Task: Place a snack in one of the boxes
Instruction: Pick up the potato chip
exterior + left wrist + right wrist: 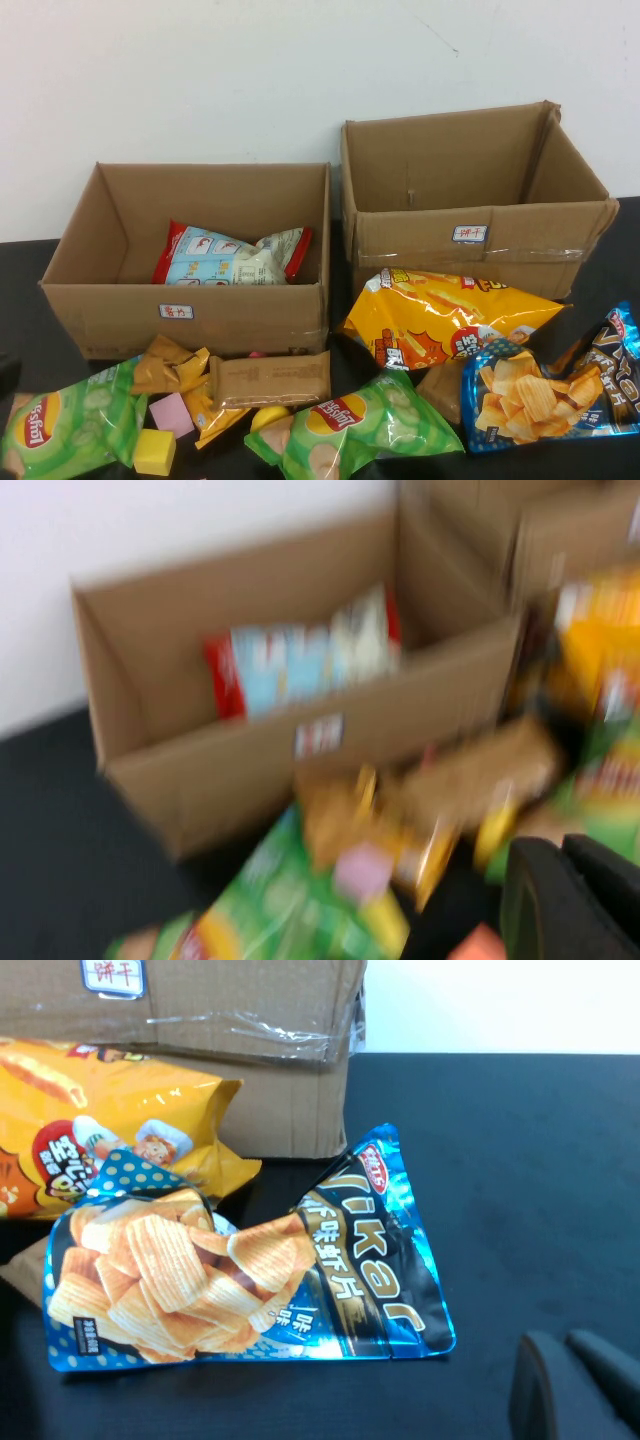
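Two green Lay's bags lie on the dark table in front of the boxes, one at the front left (70, 425) and one at the front middle (350, 425). The low, wide brown box (110, 315) with a white label stands behind the left bag and holds a red, white and blue bag (225, 258). Neither gripper shows in the high view. In the blurred left wrist view my left gripper (560, 855) is shut and empty, near a green bag (270, 900) in front of that box (200, 770). My right gripper (555, 1345) is shut and empty over bare table, beside the blue bag (240, 1270).
The taller taped box (400, 240) stands at the back right. An orange-yellow bag (440, 315) and the blue chip bag (540, 385) lie before it. A brown packet (270, 378), gold wrappers (170, 365) and pink (172, 414) and yellow (154, 452) blocks lie between the green bags.
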Available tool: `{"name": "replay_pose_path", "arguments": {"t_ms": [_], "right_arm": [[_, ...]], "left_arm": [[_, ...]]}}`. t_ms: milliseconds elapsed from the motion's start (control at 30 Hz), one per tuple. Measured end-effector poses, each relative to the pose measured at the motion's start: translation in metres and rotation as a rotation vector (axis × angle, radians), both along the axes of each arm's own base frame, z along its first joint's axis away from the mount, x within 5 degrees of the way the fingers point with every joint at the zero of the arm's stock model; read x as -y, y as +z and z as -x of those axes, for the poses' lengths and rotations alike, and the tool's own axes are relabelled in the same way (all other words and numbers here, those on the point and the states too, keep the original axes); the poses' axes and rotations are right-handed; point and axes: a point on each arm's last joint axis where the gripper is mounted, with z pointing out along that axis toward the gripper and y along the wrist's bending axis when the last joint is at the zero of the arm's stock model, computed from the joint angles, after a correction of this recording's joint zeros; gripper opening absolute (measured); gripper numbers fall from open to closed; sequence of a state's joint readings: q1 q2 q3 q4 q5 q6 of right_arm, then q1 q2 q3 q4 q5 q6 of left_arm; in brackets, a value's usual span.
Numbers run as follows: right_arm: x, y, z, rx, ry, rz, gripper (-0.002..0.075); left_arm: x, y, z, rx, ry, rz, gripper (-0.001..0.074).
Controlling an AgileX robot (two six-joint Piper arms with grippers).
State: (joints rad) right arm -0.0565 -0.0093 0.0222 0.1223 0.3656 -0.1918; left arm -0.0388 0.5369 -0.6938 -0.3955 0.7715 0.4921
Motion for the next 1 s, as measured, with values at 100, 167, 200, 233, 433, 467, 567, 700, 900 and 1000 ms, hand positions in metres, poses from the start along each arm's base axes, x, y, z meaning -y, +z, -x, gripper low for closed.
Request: {"name": "replay_pose_path", "arguments": {"t_ms": [100,167,200,233,433,467,567,700,900,1000], "right_arm": [[0.000,0.000,0.000,0.000,0.000,0.000,-0.0001],[0.000,0.000,0.000,0.000,0.000,0.000,-0.0001],[0.000,0.000,0.000,0.000,0.000,0.000,-0.0001],[0.000,0.000,0.000,0.000,0.000,0.000,-0.0001],[0.000,0.000,0.000,0.000,0.000,0.000,-0.0001],[0.000,0.000,0.000,0.000,0.000,0.000,-0.0001],[0.000,0.000,0.000,0.000,0.000,0.000,-0.0001],[0.000,0.000,0.000,0.000,0.000,0.000,-0.0001],[0.000,0.000,0.000,0.000,0.000,0.000,-0.0001],[0.000,0.000,0.000,0.000,0.000,0.000,-0.0001]], "left_arm": [[0.002,0.000,-0.024,-0.140,-0.064,-0.158,0.0020],[0.005,-0.004,-0.039,-0.209,-0.110,-0.275,0.0075],[0.005,-0.007,-0.045,-0.229,-0.119,-0.325,0.0111],[0.007,-0.011,-0.052,-0.259,-0.128,-0.366,0.0166],[0.016,-0.048,-0.090,-0.527,-0.021,-0.419,0.0578],[0.018,-0.057,-0.097,-0.581,-0.009,-0.431,0.0618],[0.023,-0.082,-0.117,-0.681,-0.003,-0.464,0.0671],[0.031,-0.103,-0.140,-0.672,0.020,-0.440,0.0689],[0.036,-0.131,-0.165,-0.662,0.090,-0.419,0.0693],[0.036,-0.148,-0.177,-0.669,0.128,-0.447,0.0693]]}}
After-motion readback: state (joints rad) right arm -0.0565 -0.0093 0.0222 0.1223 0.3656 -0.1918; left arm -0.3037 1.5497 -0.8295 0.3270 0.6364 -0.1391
